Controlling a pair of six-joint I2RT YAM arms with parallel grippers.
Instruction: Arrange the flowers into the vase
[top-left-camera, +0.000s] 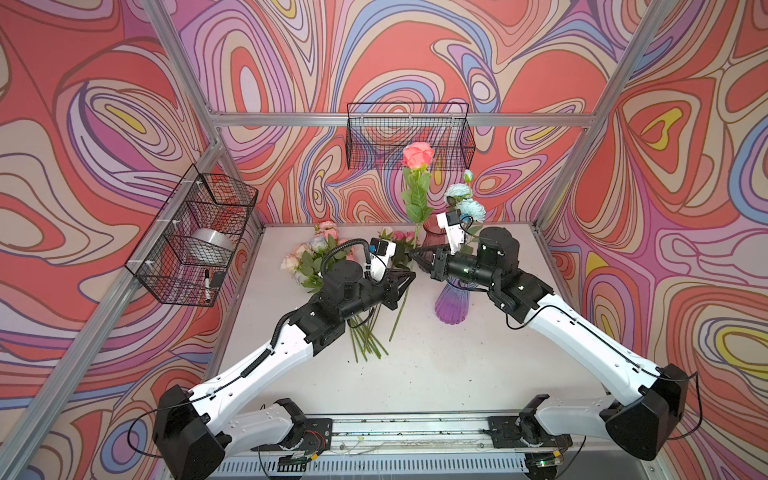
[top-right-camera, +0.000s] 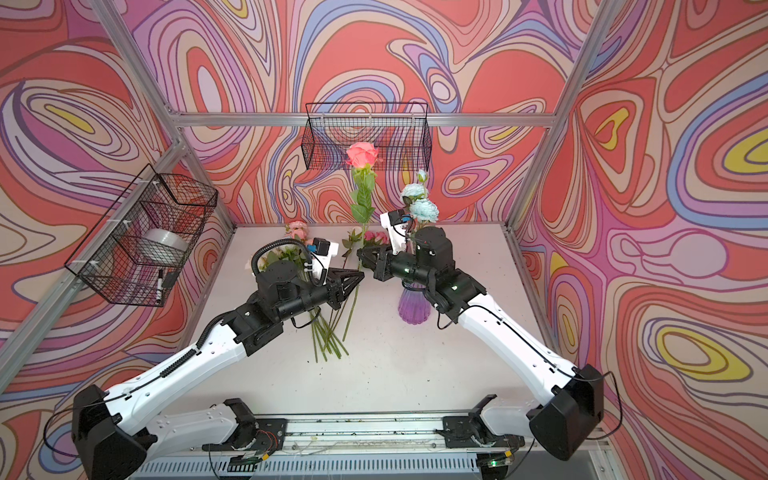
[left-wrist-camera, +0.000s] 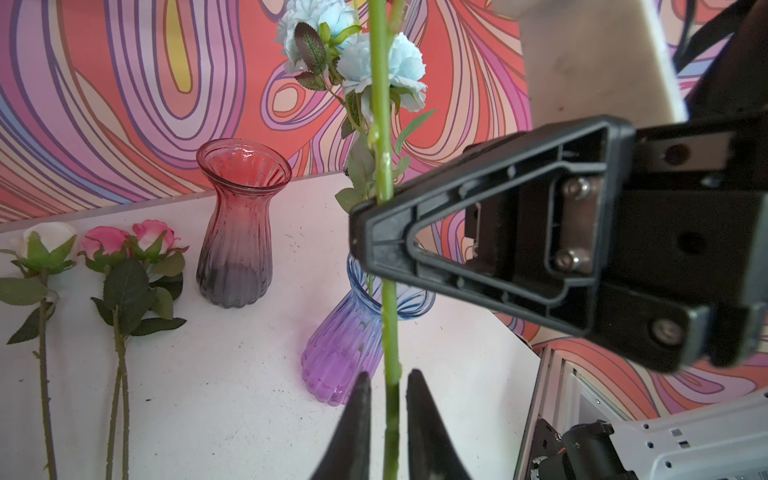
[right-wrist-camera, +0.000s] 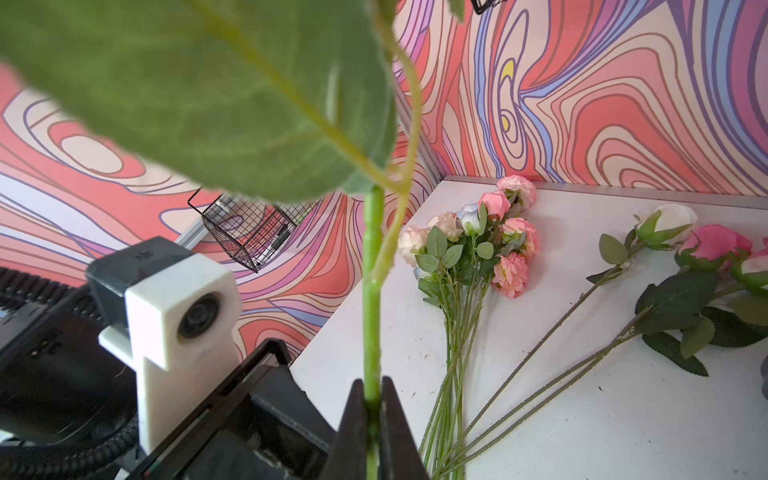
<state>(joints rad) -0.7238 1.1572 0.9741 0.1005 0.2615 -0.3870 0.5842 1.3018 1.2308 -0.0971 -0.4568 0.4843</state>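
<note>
My right end effector (right-wrist-camera: 372, 401) pinches the coral rose (top-left-camera: 417, 154) upright, purple vase (top-left-camera: 451, 305) near below it. The left end effector (left-wrist-camera: 386, 386), just beneath, stands spread round the stem. I count only blue blooms (top-left-camera: 465, 201) vased; other flowers (right-wrist-camera: 473, 249) lie on the counter (top-left-camera: 436, 365).

purple vase (left-wrist-camera: 336, 357): ribbed glass, glossy, see-through
red vase (left-wrist-camera: 237, 232): ribbed glass, glossy, tinted see-through
coral rose (top-left-camera: 417, 154): cloth-like petals and leaves, matt; stem smooth green plastic with slight sheen
flowers (right-wrist-camera: 513, 274): cloth-like blooms, matt; thin plastic stems
fingers (left-wrist-camera: 376, 232): black moulded plastic, matt
camera mount (right-wrist-camera: 166, 332): white plastic, grainy, matt
arm shells (top-left-camera: 257, 365): white plastic, smooth, semi-gloss; joints black, matt
tabletop (top-left-camera: 436, 365): white, smooth, matt, scuffed and speckled
wire baskets (top-left-camera: 457, 145): thin black metal wire
frame rails (top-left-camera: 291, 119): bare aluminium, brushed, dull shine
walls (top-left-camera: 104, 124): smooth printed panels, matt
</note>
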